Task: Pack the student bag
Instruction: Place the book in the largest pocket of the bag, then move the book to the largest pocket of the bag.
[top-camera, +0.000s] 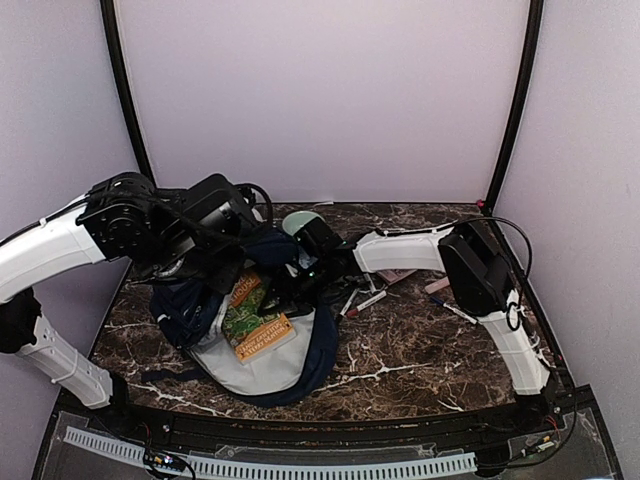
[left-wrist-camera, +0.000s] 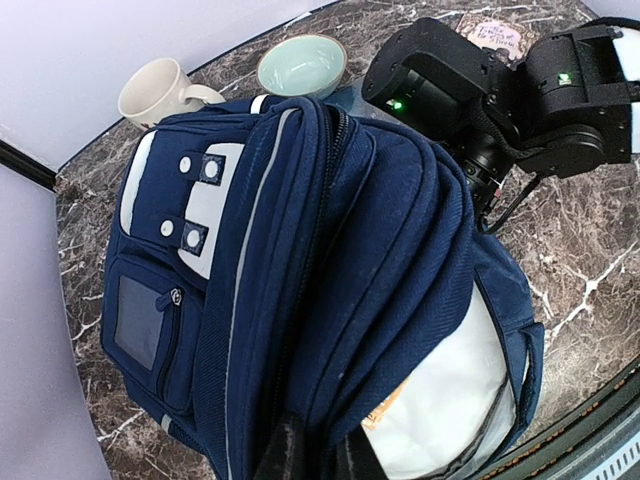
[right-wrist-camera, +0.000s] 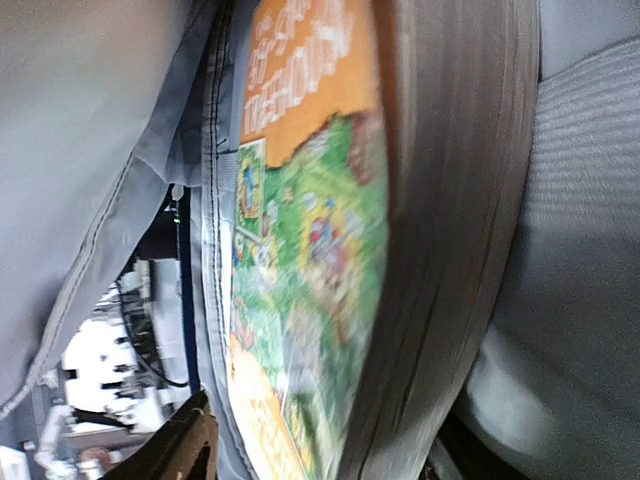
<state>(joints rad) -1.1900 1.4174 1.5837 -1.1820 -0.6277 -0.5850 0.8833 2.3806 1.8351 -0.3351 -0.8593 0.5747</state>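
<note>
Pinching the mouth of the student bag (left-wrist-camera: 300, 250) between the closed fingers of the left gripper (left-wrist-camera: 318, 458), holding the right gripper (top-camera: 298, 268) inside, the book (right-wrist-camera: 300, 250) between its open fingers; risking the book snagging or sliding out on any slip of the pinched fabric.

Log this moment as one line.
left gripper: shut on bag edge | right gripper: inside bag around book, jaws open | book: in bag | pens: on table
</note>
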